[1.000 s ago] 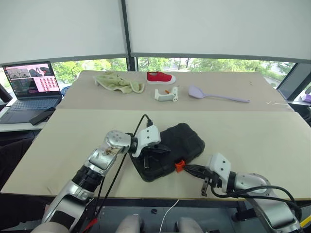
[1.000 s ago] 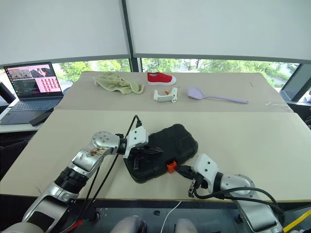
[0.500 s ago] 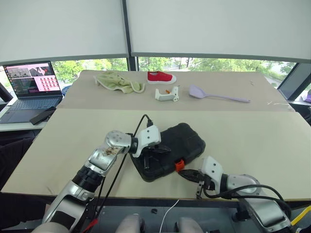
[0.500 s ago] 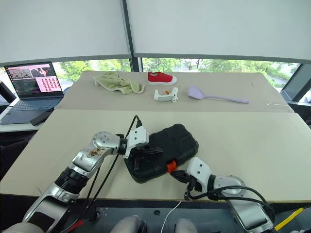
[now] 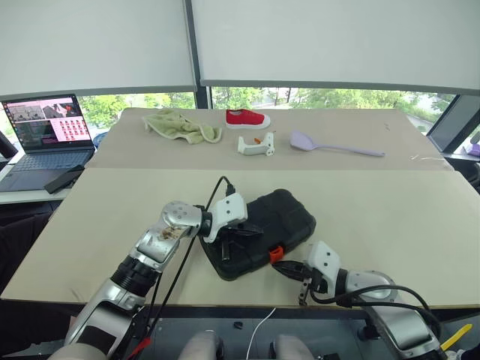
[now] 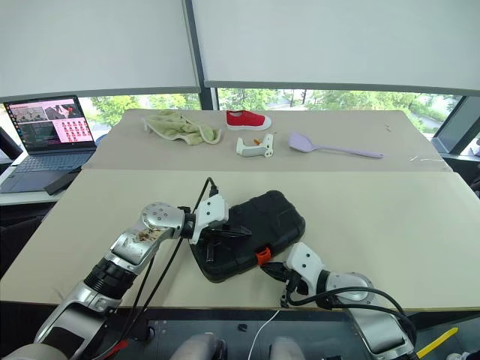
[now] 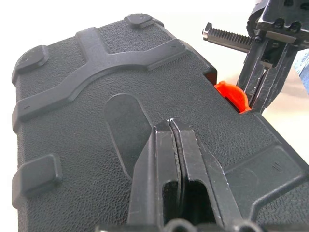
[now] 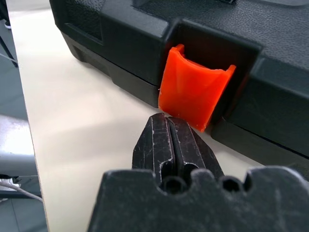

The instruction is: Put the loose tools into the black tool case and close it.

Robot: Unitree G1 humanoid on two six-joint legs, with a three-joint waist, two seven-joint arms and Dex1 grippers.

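Leftward along the table's near edge (image 5: 225, 304) has slid the pinched-shut right gripper (image 5: 287, 268), under the orange latch (image 5: 276, 254); left gripper (image 5: 241, 235), fingers together, presses the black tool case (image 5: 289, 214) lower centre; open tabletop at right.

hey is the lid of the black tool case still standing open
No, the black tool case has its lid down flat, with the left gripper resting shut on top.

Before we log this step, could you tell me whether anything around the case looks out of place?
The small orange latch on the closed black plastic tool case sticks out at its lower edge, apparently not snapped down. The case also lies askew to the table edge. The shut right hand is just below the latch.
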